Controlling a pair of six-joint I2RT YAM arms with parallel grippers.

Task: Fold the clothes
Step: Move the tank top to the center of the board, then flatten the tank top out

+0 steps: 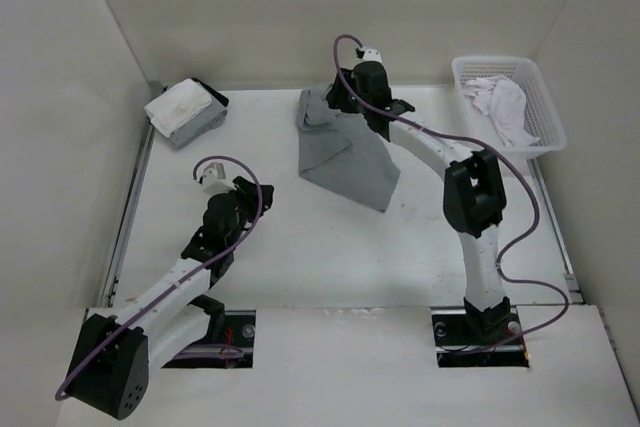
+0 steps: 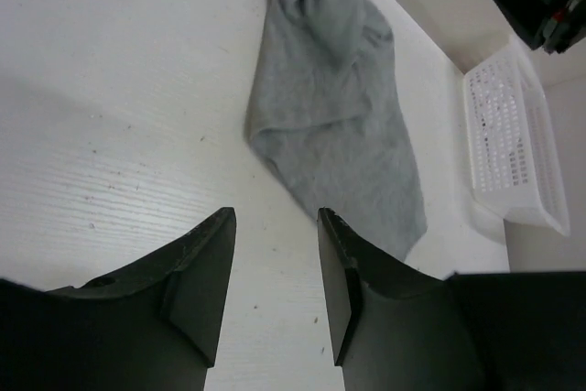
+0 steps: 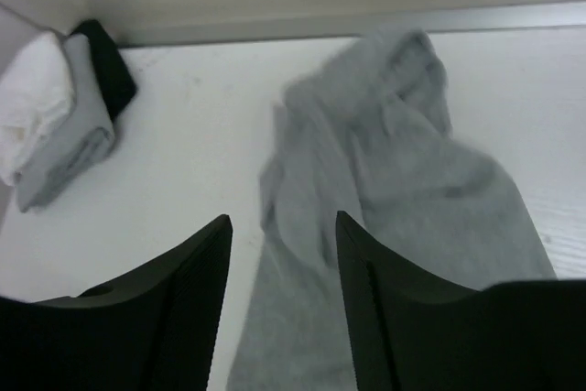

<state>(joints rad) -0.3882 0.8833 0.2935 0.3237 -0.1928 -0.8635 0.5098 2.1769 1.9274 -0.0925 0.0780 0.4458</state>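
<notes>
Right gripper [image 3: 282, 222]: jaws apart, nothing pinched between them. It hangs at the far end of the white table [image 1: 300, 257], right above the bunched top of the plain mid-grey knit T-shirt [image 1: 350, 162].

Left gripper [image 2: 275, 217]: jaws apart too, empty, over bare table to the near left of the shirt and well apart from it.

Shirt position: far centre of the table, in a long wedge-shaped heap. It is ridged and crumpled at the far end and flatter toward the near right. It is not spread out, and I cannot tell sleeves from hem.

Handling (judgement):
- Light, limp, no stiffness. It will drape, drag and stretch under pull.
- Not fragile. Unlikely to slide freely on the matte top.
- Plies lie on one another, so a deep pinch may take more than one layer.

Where to hold (judgement): at an outer edge or corner, with a shallow pinch. The near point of the wedge looks most accessible. The far bunch is the worst place, as its layers are tangled.

Not task items: white mesh plastic basket [image 1: 545, 142] at far right, small stack of folded cloths [image 1: 200, 125] at far left.
</notes>
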